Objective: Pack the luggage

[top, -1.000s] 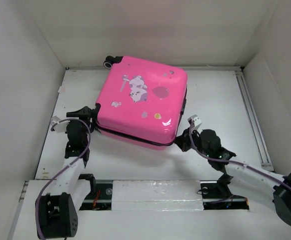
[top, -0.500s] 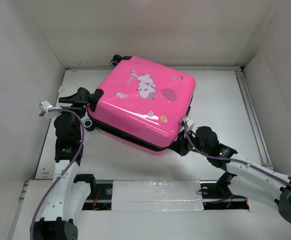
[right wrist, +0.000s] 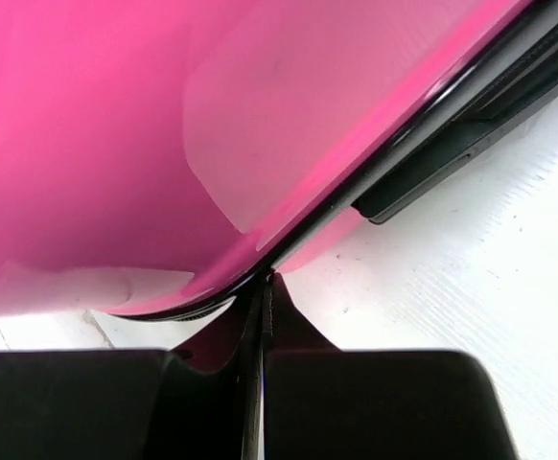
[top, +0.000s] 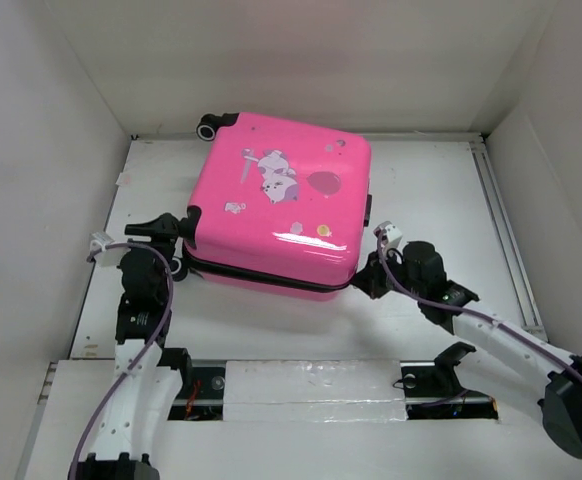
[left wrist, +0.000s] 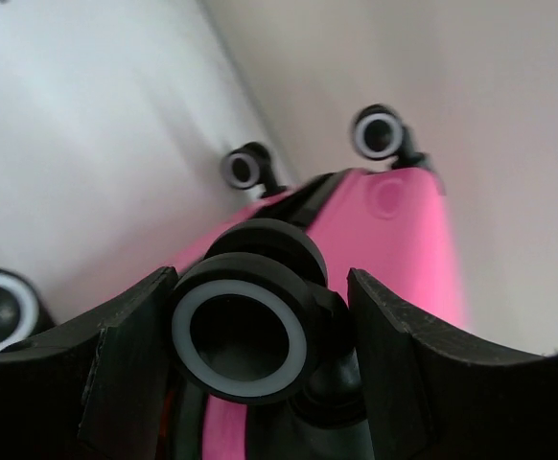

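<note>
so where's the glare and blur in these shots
Top view: white glare patches on the glossy lid of the luggage. Left wrist view: near wheel fairly sharp, the two far wheels and pink shell soft. Right wrist view: a broad pale reflection on the shell, pincer dark.

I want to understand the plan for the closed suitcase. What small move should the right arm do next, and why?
Probably slide the shut right gripper along the black zipper seam of the luggage. Its tips sit right at that seam on the near right corner, while the open left gripper straddles a wheel, seemingly steadying the case.
</note>
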Robot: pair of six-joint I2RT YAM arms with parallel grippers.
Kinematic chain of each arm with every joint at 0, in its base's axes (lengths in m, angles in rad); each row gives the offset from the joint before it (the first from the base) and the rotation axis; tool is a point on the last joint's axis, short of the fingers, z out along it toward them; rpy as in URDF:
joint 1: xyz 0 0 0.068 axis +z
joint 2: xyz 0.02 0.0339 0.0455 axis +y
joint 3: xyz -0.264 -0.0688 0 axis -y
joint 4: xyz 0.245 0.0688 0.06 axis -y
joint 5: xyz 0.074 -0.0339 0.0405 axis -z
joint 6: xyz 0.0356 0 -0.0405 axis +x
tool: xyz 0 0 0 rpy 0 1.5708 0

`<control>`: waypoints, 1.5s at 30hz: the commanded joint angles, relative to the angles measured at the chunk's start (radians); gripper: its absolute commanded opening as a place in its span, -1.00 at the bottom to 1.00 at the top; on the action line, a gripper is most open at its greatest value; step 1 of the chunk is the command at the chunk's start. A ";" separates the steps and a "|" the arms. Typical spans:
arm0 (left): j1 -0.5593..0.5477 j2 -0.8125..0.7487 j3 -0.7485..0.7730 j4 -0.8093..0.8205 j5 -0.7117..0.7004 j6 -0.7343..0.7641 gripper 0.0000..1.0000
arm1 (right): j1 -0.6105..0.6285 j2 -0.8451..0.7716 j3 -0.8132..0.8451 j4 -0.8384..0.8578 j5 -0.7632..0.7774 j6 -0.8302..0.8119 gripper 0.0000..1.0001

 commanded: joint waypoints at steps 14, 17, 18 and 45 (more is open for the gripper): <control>-0.034 -0.070 0.080 0.022 0.006 0.045 0.49 | -0.096 0.052 0.072 0.174 -0.026 -0.010 -1.00; -0.034 -0.059 0.180 0.161 0.112 0.117 0.48 | -0.096 0.052 0.072 0.174 -0.026 -0.010 -1.00; -0.034 0.002 0.253 0.179 0.217 0.129 0.45 | -0.096 0.052 0.072 0.174 -0.026 -0.010 -1.00; -1.134 0.558 0.480 0.363 -0.304 0.582 -1.00 | -0.214 0.258 0.219 0.241 -0.086 -0.030 -1.00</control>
